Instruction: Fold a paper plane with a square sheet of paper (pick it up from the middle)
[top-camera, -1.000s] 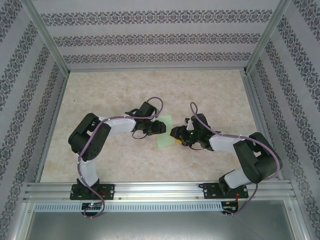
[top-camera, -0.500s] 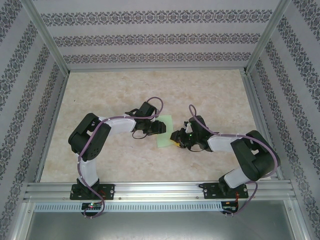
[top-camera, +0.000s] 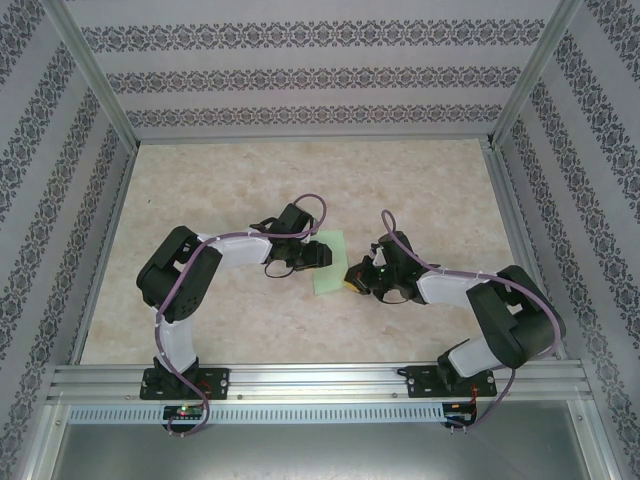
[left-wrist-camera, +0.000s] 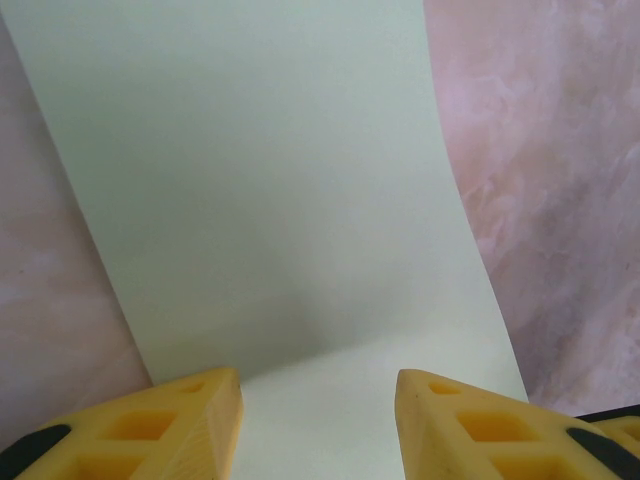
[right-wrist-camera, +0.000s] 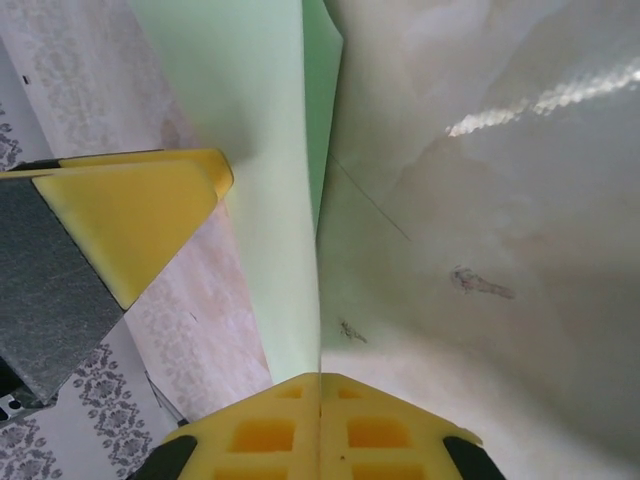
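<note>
The fingers of the right gripper (top-camera: 351, 279) sit at the right-hand edge of the square sheet of paper (top-camera: 331, 262) in the top view, with the left gripper (top-camera: 320, 252) at its opposite edge. The sheet lies around the middle of the table (top-camera: 220, 180) between my two arms, and from up here I can't judge either grip. From the left wrist, that arm's yellow fingers (left-wrist-camera: 180, 425) stand apart, with the pale green sheet running out between them and away across the table; they straddle it and clamp nothing. From the right wrist, the two fingers are pressed together and a raised edge of the sheet runs straight down into their seam, so I read that as a pinch on the paper's edge. One left finger shows just beside the lifted flap. My worry from here is that the pinch looks to be on very little paper, so a pull could let it slip out or tear it. With the left side merely straddling, the whole sheet may drag across the table instead of folding, and the crease would land crooked.
</note>
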